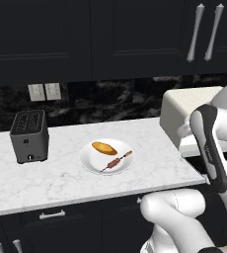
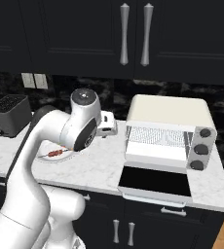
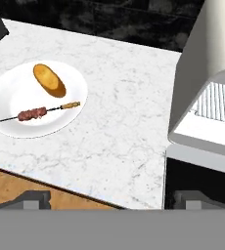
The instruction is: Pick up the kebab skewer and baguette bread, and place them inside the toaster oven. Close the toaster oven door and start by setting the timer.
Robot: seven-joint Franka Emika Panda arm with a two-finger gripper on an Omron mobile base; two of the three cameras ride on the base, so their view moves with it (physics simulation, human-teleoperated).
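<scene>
The gripper (image 3: pixel 112 199) is fully open and empty, above the near counter edge. The kebab skewer (image 3: pixel 38 113) and baguette bread (image 3: pixel 49 80) lie apart on the white plate (image 3: pixel 7 93), left of the toaster oven (image 2: pixel 170 132). The toaster oven door (image 2: pixel 155 182) is folded down open.

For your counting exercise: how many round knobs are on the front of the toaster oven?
3. All sit in one column on the toaster oven at its right side: top knob, middle knob, bottom knob. None seem hidden.
</scene>
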